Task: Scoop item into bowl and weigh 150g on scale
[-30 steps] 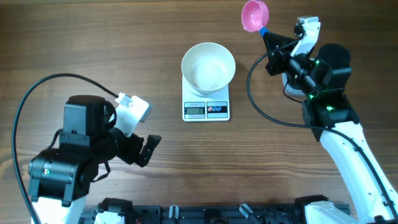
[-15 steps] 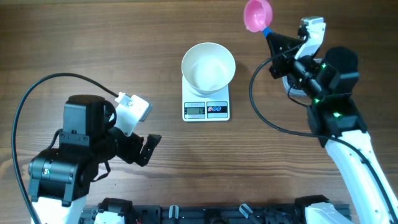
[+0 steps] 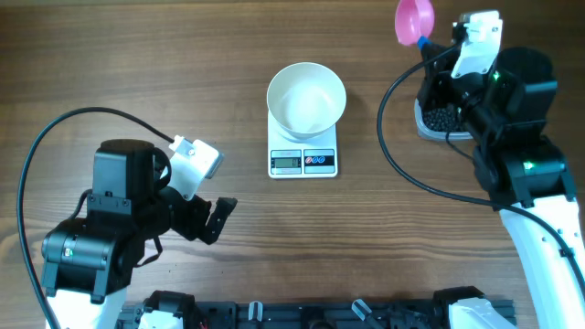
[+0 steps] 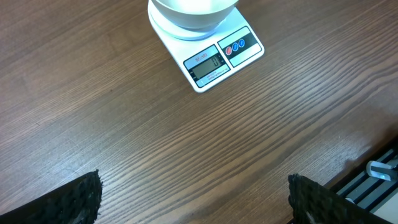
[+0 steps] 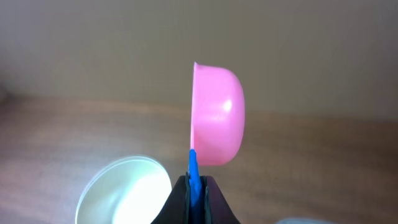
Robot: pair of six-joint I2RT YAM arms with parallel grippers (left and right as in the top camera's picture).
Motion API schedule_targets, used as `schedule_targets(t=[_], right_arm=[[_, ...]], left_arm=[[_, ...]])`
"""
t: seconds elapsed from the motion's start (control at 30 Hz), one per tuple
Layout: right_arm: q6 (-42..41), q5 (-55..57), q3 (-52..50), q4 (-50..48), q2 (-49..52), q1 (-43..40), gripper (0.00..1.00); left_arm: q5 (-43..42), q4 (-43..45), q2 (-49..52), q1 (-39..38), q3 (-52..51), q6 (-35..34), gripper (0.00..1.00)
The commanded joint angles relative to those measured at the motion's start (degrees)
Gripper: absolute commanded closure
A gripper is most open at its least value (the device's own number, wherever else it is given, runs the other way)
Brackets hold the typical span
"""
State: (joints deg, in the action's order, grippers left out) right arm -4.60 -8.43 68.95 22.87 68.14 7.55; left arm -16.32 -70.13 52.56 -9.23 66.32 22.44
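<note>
The white bowl (image 3: 306, 98) stands on the white scale (image 3: 303, 161) at the table's middle, and looks empty. My right gripper (image 3: 426, 46) is shut on the blue handle (image 5: 193, 173) of a pink scoop (image 3: 413, 20), held at the back right. The scoop (image 5: 217, 115) stands on edge, its mouth facing left, above and right of the bowl (image 5: 124, 193). Black pellets (image 3: 439, 114) show just under the right arm, largely hidden by it. My left gripper (image 3: 219, 217) hangs open at the front left, with nothing between its fingers (image 4: 81, 199), well short of the scale (image 4: 217, 59).
A clear tub (image 3: 422, 130) holding the pellets sits under the right arm at the back right. A black rail (image 3: 302, 315) runs along the table's front edge. Bare wood lies between the left gripper and the scale.
My right arm has swung to the right with the pink scoop, away from the bowl, uncovering part of the pellets. The left arm has not moved.
</note>
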Motion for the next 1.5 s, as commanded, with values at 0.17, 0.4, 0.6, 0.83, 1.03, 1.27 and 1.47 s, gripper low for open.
schedule_targets(t=[0.17, 0.4, 0.6, 0.83, 1.03, 1.27, 1.47], right_arm=[[1.25, 3.82, 7.17, 8.63, -0.24, -0.13, 0.96], [1.33, 5.07, 8.02, 15.43, -0.22, -0.13, 0.96], [0.28, 5.31, 10.16, 17.29, 0.57, -0.13, 0.96], [-0.09, 5.97, 17.64, 18.32, 8.00, -0.13, 0.96], [0.09, 8.07, 30.29, 22.34, 17.53, -0.13, 0.96], [0.09, 9.05, 38.71, 25.22, 23.08, -0.13, 0.96], [0.13, 10.16, 39.06, 24.94, 23.08, -0.26, 0.96]], left_arm=[[0.35, 0.20, -0.09, 0.42, 0.87, 1.18, 0.00], [0.35, 0.20, -0.09, 0.42, 0.87, 1.18, 0.00], [0.35, 0.20, -0.09, 0.42, 0.87, 1.18, 0.00], [0.35, 0.20, -0.09, 0.42, 0.87, 1.18, 0.00], [0.35, 0.20, -0.09, 0.39, 0.87, 1.18, 0.00], [0.35, 0.20, -0.09, 0.42, 0.87, 1.18, 0.00], [0.35, 0.20, -0.09, 0.42, 0.87, 1.16, 0.00]])
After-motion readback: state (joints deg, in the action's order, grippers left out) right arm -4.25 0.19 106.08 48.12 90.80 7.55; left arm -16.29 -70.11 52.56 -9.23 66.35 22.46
